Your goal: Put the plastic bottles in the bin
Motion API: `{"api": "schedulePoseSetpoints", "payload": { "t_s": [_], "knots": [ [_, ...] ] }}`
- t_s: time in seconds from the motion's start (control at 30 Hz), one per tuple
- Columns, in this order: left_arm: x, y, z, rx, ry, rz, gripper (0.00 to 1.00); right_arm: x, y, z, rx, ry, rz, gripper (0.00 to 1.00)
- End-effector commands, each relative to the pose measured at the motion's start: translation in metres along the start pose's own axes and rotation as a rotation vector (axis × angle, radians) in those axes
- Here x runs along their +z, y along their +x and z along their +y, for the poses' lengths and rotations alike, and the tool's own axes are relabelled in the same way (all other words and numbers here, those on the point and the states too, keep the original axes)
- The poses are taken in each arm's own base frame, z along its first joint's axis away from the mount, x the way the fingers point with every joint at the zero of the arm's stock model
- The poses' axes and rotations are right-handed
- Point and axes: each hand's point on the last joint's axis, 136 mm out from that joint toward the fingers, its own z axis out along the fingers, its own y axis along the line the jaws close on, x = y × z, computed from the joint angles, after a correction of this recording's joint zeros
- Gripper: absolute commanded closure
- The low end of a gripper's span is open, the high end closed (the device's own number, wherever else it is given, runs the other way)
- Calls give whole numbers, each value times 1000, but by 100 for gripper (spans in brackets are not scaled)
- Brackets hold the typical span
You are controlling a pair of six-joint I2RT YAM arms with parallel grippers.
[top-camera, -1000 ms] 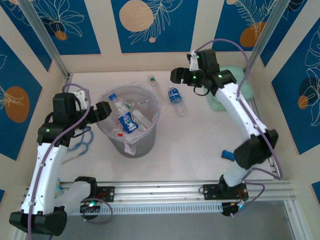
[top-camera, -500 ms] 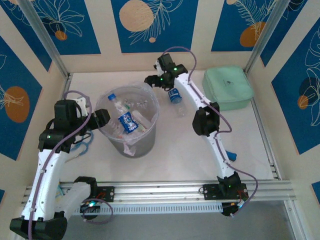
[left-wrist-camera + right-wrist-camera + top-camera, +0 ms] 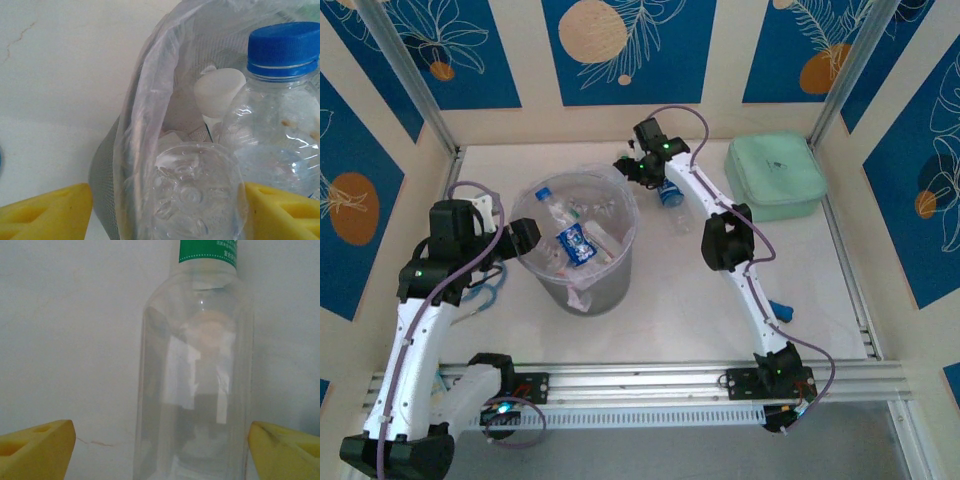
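Observation:
The grey bin (image 3: 606, 284), lined with a clear bag, holds several plastic bottles, one with a blue label (image 3: 575, 243). My left gripper (image 3: 527, 232) is open at the bin's left rim (image 3: 102, 170). Between its yellow fingers (image 3: 50, 215) I see the bag and a clear bottle's base (image 3: 197, 195), beside a blue-capped bottle (image 3: 282, 47). My right gripper (image 3: 628, 168) is open at the back of the table. A clear bottle with a green label (image 3: 195, 370) lies between its fingertips (image 3: 285, 450) on the table. Another blue-labelled bottle (image 3: 670, 192) lies just left of that arm.
A mint-green square case (image 3: 775, 175) sits at the back right. A small blue block (image 3: 778, 308) lies near the right arm's base. A blue loop (image 3: 485, 285) lies left of the bin. Walls close the table on three sides.
My right arm swung from beside the mint case leftwards to the small bottle at the back. The left gripper stayed at the bin's rim.

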Motion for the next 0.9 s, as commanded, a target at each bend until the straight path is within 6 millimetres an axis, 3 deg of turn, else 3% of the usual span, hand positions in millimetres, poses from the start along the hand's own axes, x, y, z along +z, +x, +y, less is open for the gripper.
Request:
{"api": "schedulePoseSetpoints", "payload": {
  "t_s": [0.0, 0.23, 0.43, 0.63, 0.87],
  "knots": [
    [2, 8, 8, 6, -23, 13, 25, 24, 16, -2, 34, -21, 51, 12],
    [-4, 8, 8, 11, -26, 3, 25, 25, 18, -8, 44, 5, 59, 31],
    [-5, 7, 4, 3, -10, 1, 25, -10, -1, 14, 8, -40, -1, 46],
    [-8, 3, 2, 7, -6, -10, 24, -78, -30, 28, -7, -79, -96, 55],
    [-4, -3, -5, 10, 23, -1, 23, -199, -39, 40, -106, -96, -226, 58]
  ]
}}
